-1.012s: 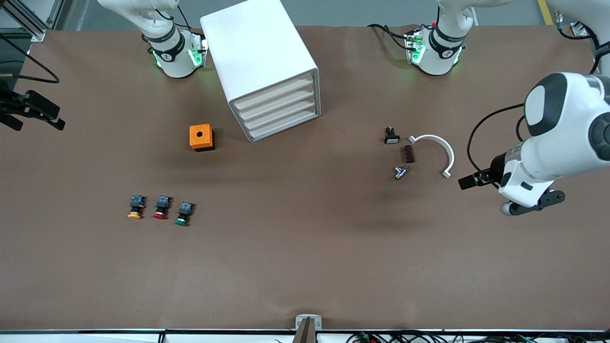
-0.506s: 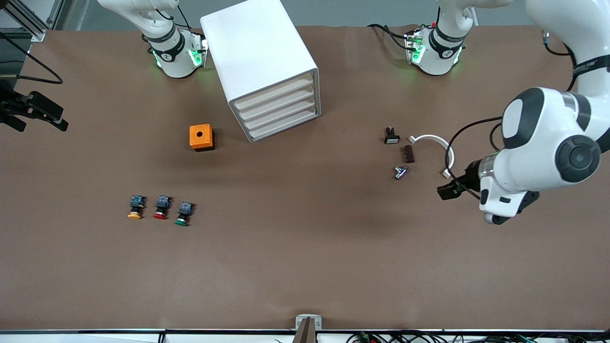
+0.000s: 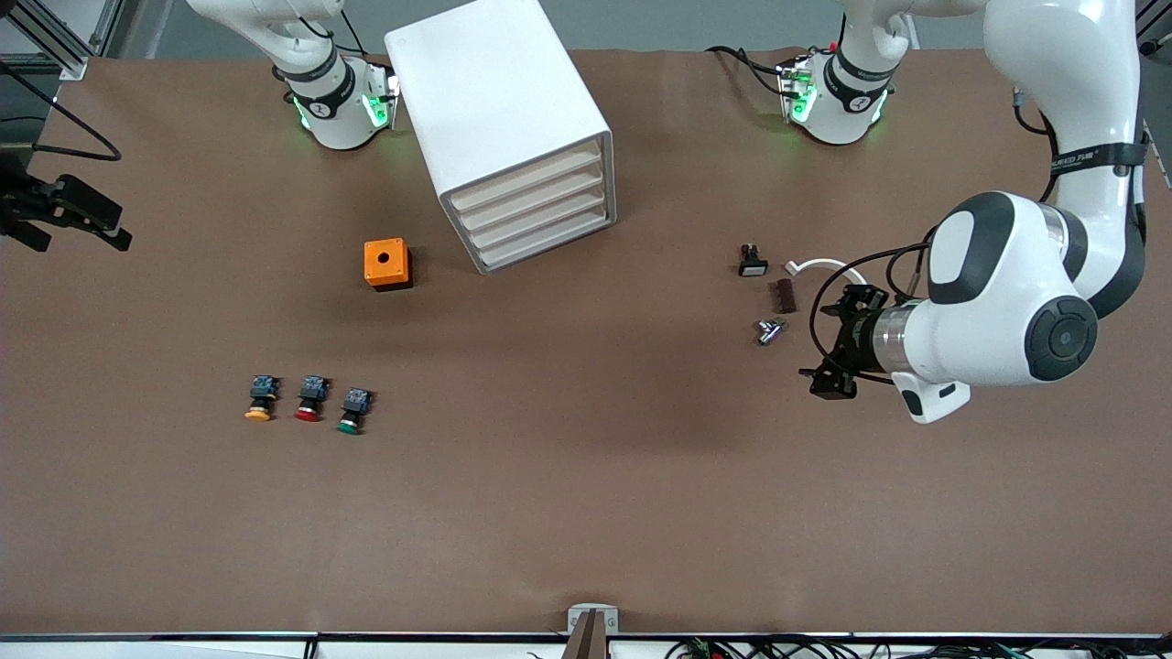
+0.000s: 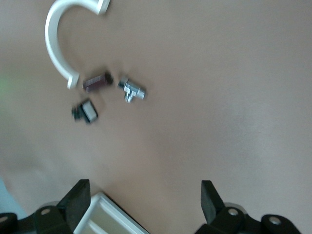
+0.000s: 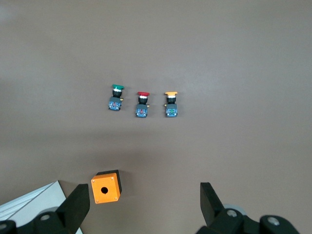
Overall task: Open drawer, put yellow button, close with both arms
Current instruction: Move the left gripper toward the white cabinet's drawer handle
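The bench (image 3: 586, 513) is covered in plain brown, with the arm bases along its edge farthest from the front camera. Going left to right in the front view: the right end effector (image 3: 69, 215) hangs over the bench edge at the right arm's end, waiting; my right wrist view shows its fingers (image 5: 78, 204) set wide and empty. The yellow button (image 3: 260, 400) lies in a row beside the red button (image 3: 310, 399) and green button (image 3: 351, 411), nearer the camera than the orange box (image 3: 387, 264). The cabinet (image 3: 499, 119) stands at an angle, its top drawer (image 3: 524, 180) shut. The left end effector (image 3: 838, 343) is over the bench close to a cluster of small parts (image 3: 774, 297), fingers (image 4: 78, 197) spread wide, holding nothing.

I judge the step in hand to be opening the drawer. I should approach square to the angled front and pull along its slant.

The left wrist view shows the curved white bracket (image 4: 61, 46) whole; the front view has it partly hidden by the arm.
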Controlling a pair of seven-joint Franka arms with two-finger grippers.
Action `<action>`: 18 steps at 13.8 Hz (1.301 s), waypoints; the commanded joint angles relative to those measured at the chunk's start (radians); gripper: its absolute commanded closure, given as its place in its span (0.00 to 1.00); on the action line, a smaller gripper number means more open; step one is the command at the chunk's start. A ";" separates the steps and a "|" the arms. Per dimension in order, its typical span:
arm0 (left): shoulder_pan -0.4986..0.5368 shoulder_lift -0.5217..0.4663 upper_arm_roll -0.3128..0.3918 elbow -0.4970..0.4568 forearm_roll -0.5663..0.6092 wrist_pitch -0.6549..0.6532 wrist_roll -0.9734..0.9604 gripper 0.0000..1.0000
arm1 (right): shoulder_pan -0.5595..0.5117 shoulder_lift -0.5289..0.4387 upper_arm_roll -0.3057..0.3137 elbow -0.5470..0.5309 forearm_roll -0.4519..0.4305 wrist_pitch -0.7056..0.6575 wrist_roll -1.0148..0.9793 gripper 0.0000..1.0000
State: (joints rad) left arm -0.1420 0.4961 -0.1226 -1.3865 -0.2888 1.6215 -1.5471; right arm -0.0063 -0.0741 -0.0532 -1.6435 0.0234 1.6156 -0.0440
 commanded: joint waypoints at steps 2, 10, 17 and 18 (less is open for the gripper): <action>-0.014 0.077 0.000 0.043 -0.104 -0.025 -0.296 0.00 | 0.002 0.019 -0.004 0.021 0.010 -0.011 -0.010 0.00; -0.042 0.162 -0.008 0.040 -0.400 -0.230 -0.646 0.00 | 0.017 0.016 -0.001 0.028 -0.005 -0.014 0.001 0.00; -0.088 0.210 -0.020 0.037 -0.575 -0.246 -0.792 0.00 | 0.015 0.016 -0.002 0.024 -0.010 -0.008 0.003 0.00; -0.100 0.211 -0.022 0.035 -0.607 -0.246 -0.798 0.00 | 0.015 0.016 -0.002 0.022 -0.010 -0.008 0.003 0.00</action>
State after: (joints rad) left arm -0.2236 0.6890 -0.1415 -1.3782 -0.8465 1.3948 -2.3082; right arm 0.0033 -0.0642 -0.0515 -1.6339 0.0212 1.6127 -0.0458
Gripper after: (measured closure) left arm 0.000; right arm 0.000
